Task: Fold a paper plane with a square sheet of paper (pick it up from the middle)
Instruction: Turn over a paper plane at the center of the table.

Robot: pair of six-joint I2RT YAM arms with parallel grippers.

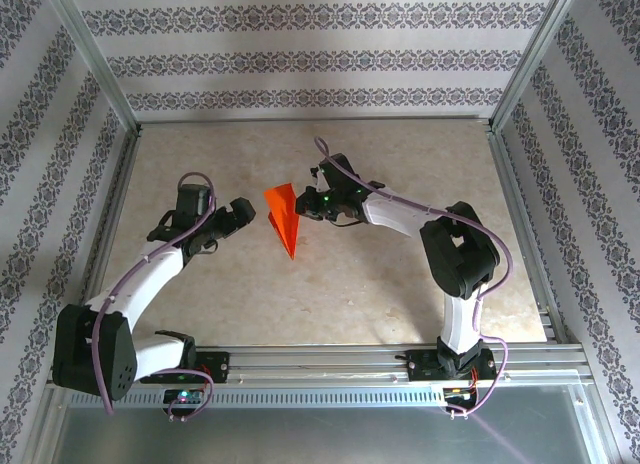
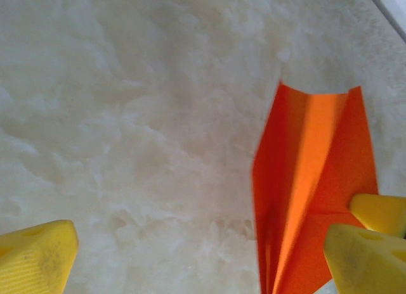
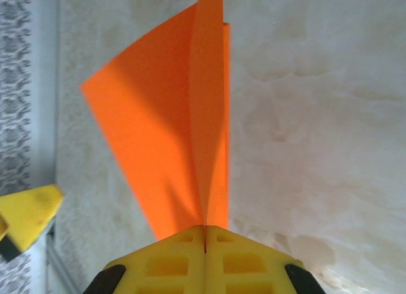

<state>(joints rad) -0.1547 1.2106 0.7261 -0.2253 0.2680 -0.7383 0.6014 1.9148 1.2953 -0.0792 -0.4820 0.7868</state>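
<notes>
The square sheet of paper stands folded into a bright orange-red paper plane (image 1: pixel 283 216), a pointed dart at the table's middle with its nose toward the near edge. My right gripper (image 1: pixel 304 202) is shut on its central ridge; in the right wrist view the yellow fingertips (image 3: pixel 184 243) meet at the fold of the paper plane (image 3: pixel 171 129), and the wings spread to either side. My left gripper (image 1: pixel 247 212) is open just left of the plane. In the left wrist view the paper plane (image 2: pixel 311 180) rises beside the gripper's right finger, and nothing sits within my left gripper (image 2: pixel 200 253).
The beige marbled table (image 1: pixel 400 284) is bounded by aluminium rails (image 1: pixel 330 362) at the near edge and by patterned walls (image 1: pixel 300 54) on three sides. A yellow finger (image 3: pixel 28 215) of the left gripper appears at the left in the right wrist view.
</notes>
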